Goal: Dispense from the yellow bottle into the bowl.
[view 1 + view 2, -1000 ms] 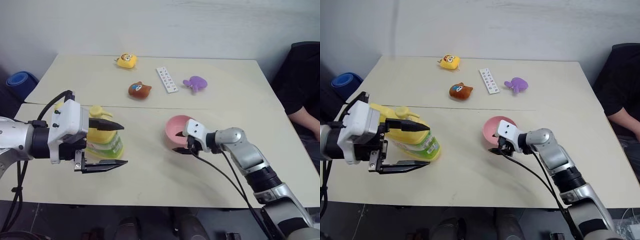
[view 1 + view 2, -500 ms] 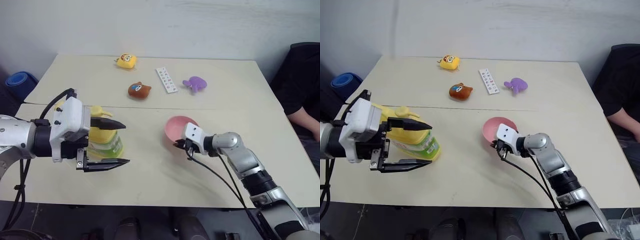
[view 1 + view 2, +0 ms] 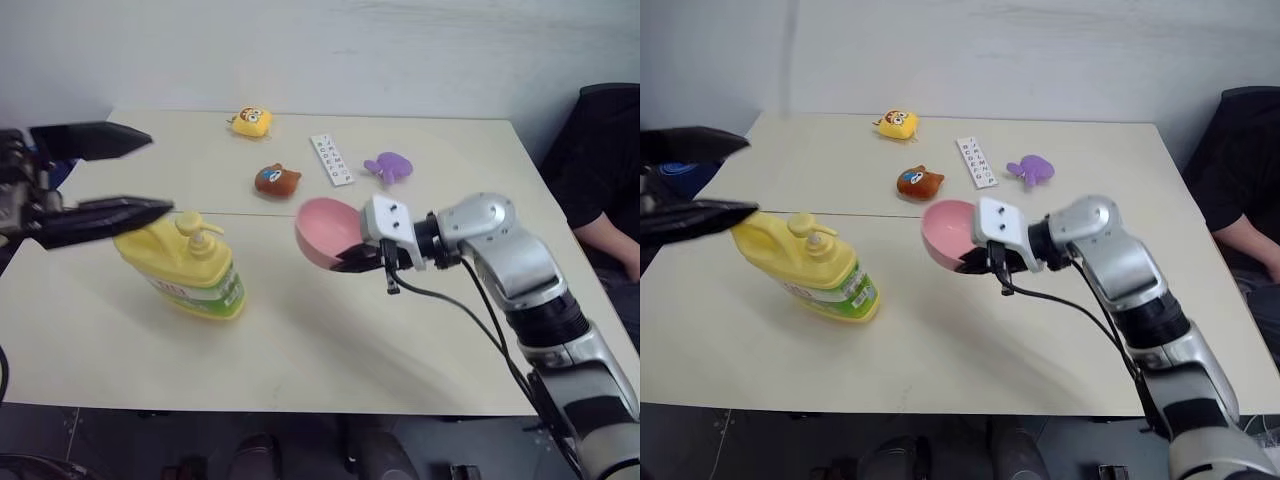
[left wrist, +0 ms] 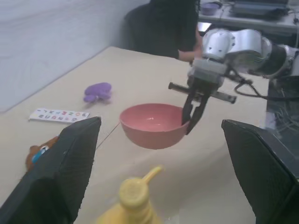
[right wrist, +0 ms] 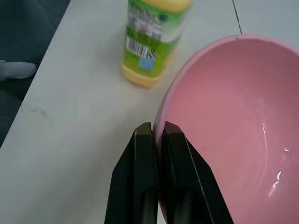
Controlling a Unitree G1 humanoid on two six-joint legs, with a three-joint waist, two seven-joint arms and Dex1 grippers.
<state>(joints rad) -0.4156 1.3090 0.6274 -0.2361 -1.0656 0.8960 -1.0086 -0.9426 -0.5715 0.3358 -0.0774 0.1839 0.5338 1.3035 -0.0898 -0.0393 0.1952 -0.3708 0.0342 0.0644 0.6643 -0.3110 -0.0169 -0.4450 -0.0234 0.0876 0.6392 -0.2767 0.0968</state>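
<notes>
One step is done: the bowl (image 3: 328, 232) is pinched by the right gripper (image 3: 352, 262); the bottle (image 3: 185, 268), below the spread left gripper (image 3: 148, 172), is unpumped.

Yellow bottle (image 3: 183, 268) with green-white label; plain pink bowl (image 3: 327, 232).

A beige table (image 3: 420, 350) stands against a plain white wall (image 3: 330, 50), dark floor below.

letters, unreadable, on white card (image 3: 333, 159)
</notes>
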